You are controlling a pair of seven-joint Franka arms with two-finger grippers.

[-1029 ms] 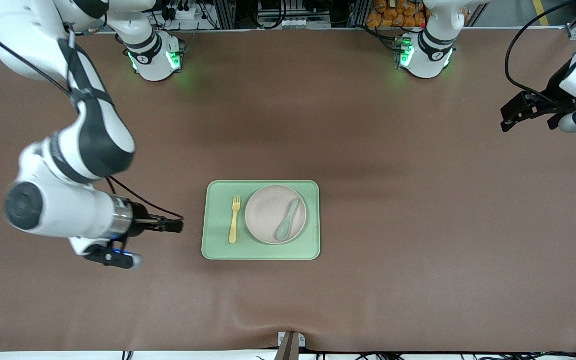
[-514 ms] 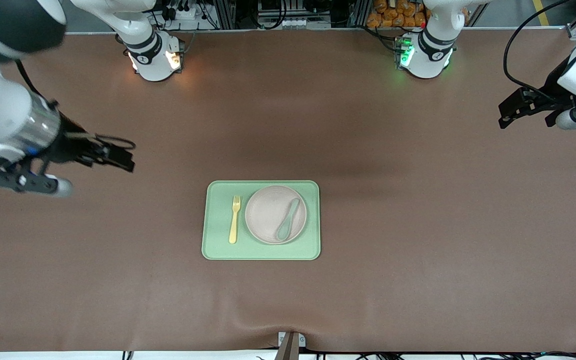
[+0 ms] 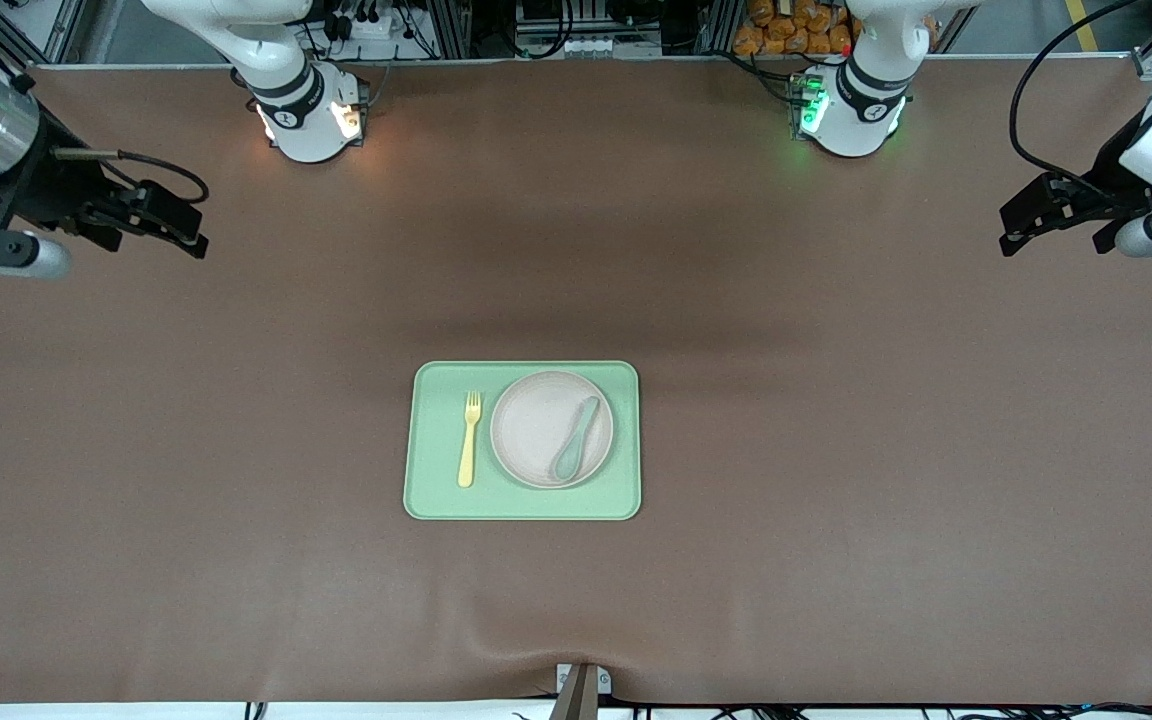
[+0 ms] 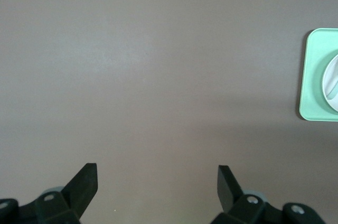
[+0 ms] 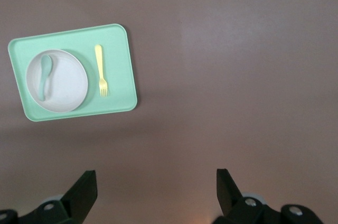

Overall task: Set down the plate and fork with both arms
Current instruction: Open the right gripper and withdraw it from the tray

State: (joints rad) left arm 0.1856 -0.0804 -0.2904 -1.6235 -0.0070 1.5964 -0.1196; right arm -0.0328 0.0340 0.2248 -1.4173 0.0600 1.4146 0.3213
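The beige plate (image 3: 541, 425) lies on a light green tray (image 3: 436, 485) at mid-table, with a grey-green spoon (image 3: 576, 438) resting in it. Beside the plate, toward the right arm's end of the tray, the pale yellow fork (image 3: 470, 440) lies flat. My right gripper (image 3: 181, 228) hangs open and empty over bare table at the right arm's end, well away from the tray. My left gripper (image 3: 1051, 238) waits open and empty over the left arm's end. The right wrist view shows the whole tray (image 5: 119, 65), the plate (image 5: 66, 86) and the fork (image 5: 100, 76) past its open gripper (image 5: 156, 182).
Brown matting covers the table (image 3: 836, 450). The two arm bases (image 3: 306, 115) (image 3: 851, 110) stand along the table's edge by the robots. A small bracket (image 3: 581, 685) sits at the table edge nearest the front camera. The left wrist view catches only the tray's end (image 4: 309, 76).
My right arm has swung up and away from beside the tray to the robots' side at its own end of the table. The left gripper barely shifted. Tray, plate, fork and spoon stayed put.
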